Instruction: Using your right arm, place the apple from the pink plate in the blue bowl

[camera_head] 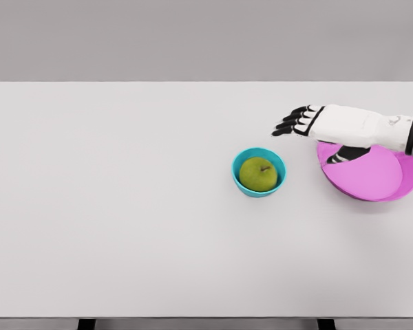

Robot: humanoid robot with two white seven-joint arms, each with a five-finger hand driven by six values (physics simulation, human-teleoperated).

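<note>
A green apple (257,174) lies inside the blue bowl (240,176) right of the table's middle. To the bowl's right stands the pink plate (378,179), with nothing on it. My right hand (294,124) reaches in from the right edge and hovers over the plate's far left rim. Its fingers (289,126) are stretched out towards the left and hold nothing; the thumb hangs down over the plate. The hand is up and to the right of the bowl, apart from it. The left arm does not show.
The white table (124,206) fills most of the view, with its front edge near the bottom and a grey wall behind it.
</note>
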